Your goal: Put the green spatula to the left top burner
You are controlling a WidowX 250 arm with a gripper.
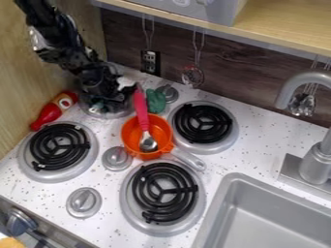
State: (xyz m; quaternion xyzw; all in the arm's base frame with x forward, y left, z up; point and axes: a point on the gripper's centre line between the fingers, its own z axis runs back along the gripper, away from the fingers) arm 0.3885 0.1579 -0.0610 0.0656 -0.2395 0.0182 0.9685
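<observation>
The black gripper [103, 99] hangs low at the upper left, over the left top burner [109, 114], and covers most of it. Just right of the gripper, a dark green object [156, 100] stands behind the orange pot, beside a stove knob; whether it is part of the green spatula I cannot tell. Small green and whitish patches show around the gripper's lower end, too unclear to name.
An orange pot [132, 131] holds a spoon with a pink handle [140, 107]. A red bottle [50, 112] lies left of the gripper. Other burners are at left [58, 151], front [164, 193] and right [203, 125]. The sink [242, 182] and faucet [317, 157] stand at right.
</observation>
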